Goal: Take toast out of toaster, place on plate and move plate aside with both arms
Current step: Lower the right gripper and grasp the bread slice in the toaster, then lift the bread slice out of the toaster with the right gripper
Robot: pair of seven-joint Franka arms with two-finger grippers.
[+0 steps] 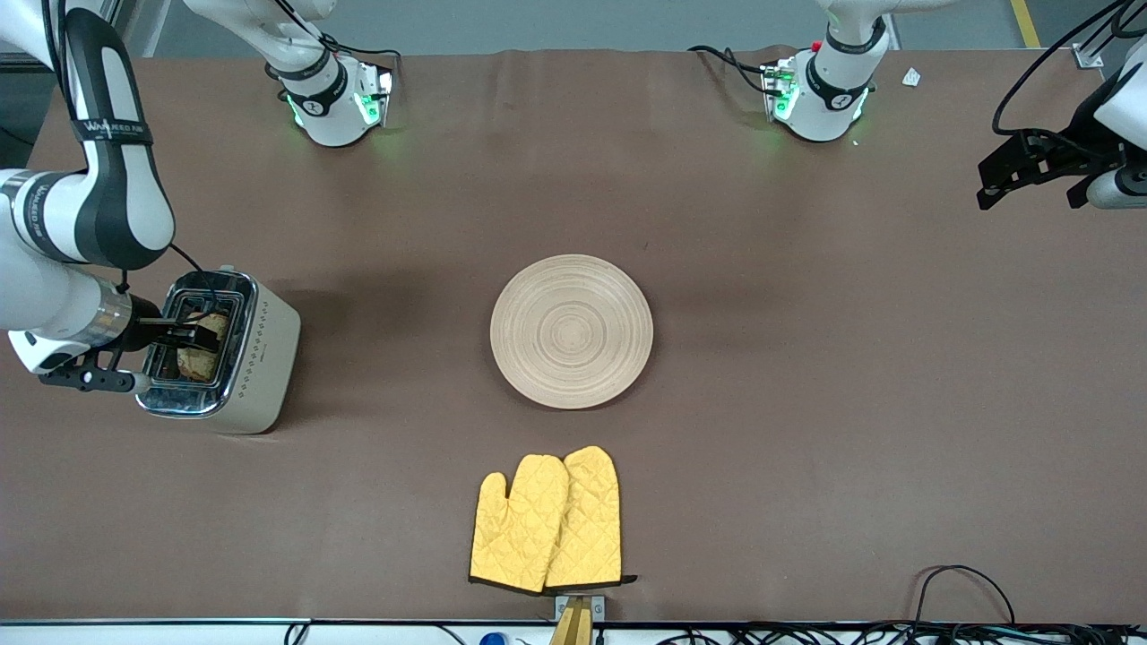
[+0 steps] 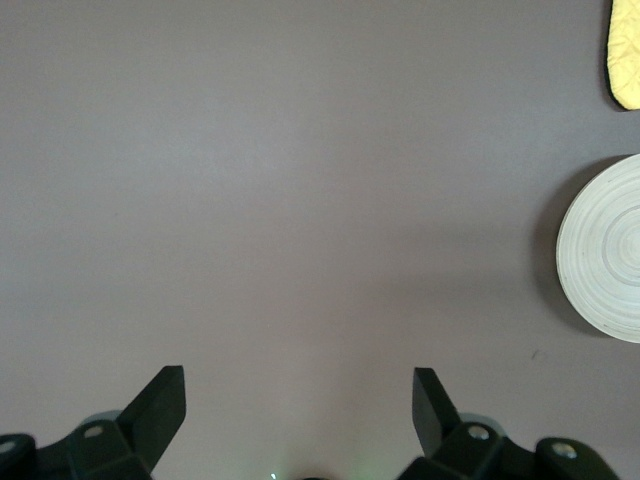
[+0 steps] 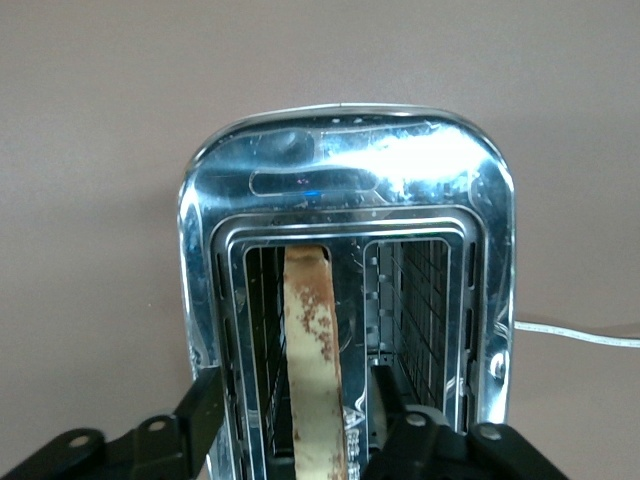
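The toast [image 1: 202, 356] stands upright in one slot of a chrome toaster [image 1: 260, 358] at the right arm's end of the table; it also shows edge-on in the right wrist view [image 3: 310, 340]. My right gripper [image 1: 192, 337] is low over the toaster top, open, with its fingers [image 3: 205, 405] on either side of the slice and a gap showing [image 3: 298, 405]. The pale wooden plate [image 1: 571, 331] lies bare at the table's middle, also seen in the left wrist view [image 2: 605, 250]. My left gripper [image 1: 1008, 175] waits open and empty in the air over the left arm's end of the table [image 2: 300, 400].
A pair of yellow oven mitts [image 1: 548, 522] lies nearer to the front camera than the plate; a corner shows in the left wrist view [image 2: 625, 50]. A white cord [image 3: 580, 335] runs from the toaster. Cables lie along the front edge [image 1: 959, 591].
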